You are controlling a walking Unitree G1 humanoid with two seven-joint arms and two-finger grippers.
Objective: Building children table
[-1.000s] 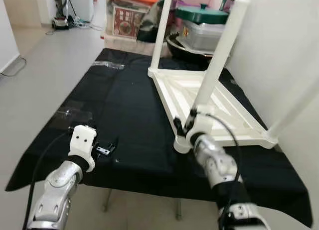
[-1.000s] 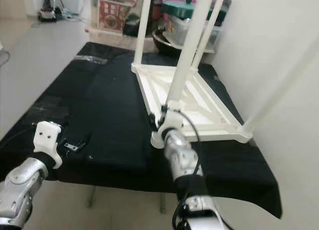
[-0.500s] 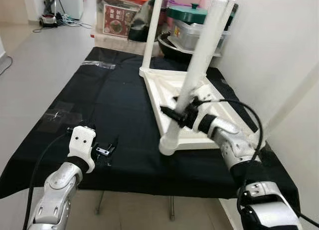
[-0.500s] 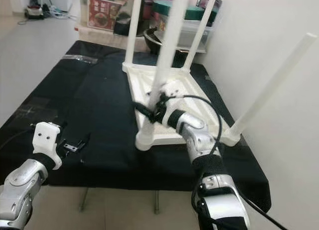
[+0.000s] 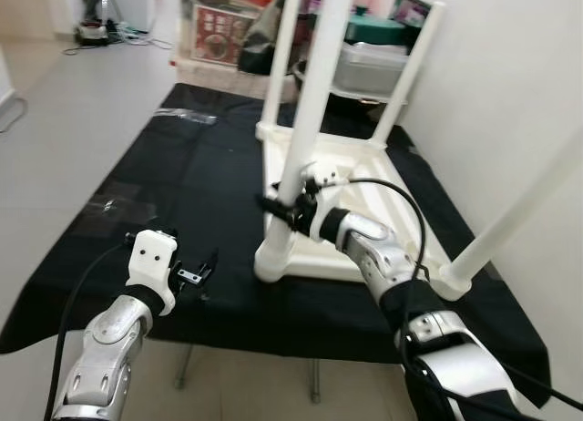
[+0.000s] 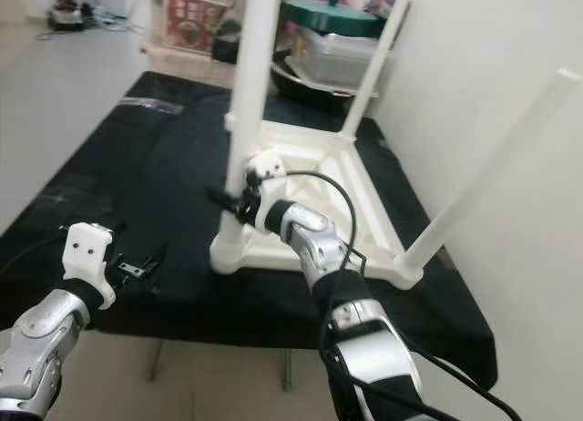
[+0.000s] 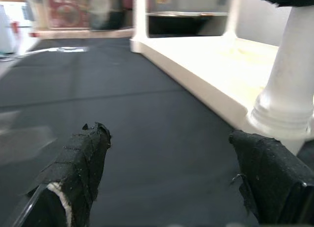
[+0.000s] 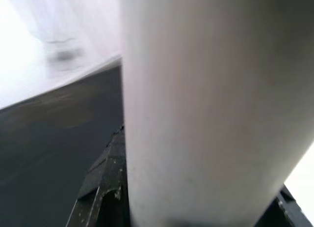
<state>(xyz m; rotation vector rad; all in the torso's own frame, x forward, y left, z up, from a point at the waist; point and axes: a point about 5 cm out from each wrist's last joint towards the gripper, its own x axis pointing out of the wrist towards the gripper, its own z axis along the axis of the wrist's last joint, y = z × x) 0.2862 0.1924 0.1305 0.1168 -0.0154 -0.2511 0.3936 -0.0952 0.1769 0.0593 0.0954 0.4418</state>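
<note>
Black cloth [image 5: 209, 179] covers the counter, and on it a white table [image 5: 351, 198] lies upside down, legs pointing up. Well to the left of the table, the left pincer [image 5: 193, 273] hangs low over the cloth with its fingers spread and nothing between them. Its wrist view looks between the two padded fingertips [image 7: 81, 160] toward the table's near corner, where the near leg [image 7: 294, 89] seats in a ribbed socket, a detail the eye views blur. At that near-left corner of the table the right pincer [image 5: 284, 209] pinches the near leg a little above its base, cable looping behind the wrist. Its wrist view is close up on the pale leg [image 8: 211, 104] with a black finger [image 8: 105, 187] at its side. Behind the table, past the counter's far end, stand storage boxes [image 5: 228, 25] and a green-lidded container [image 6: 342, 25].
</note>
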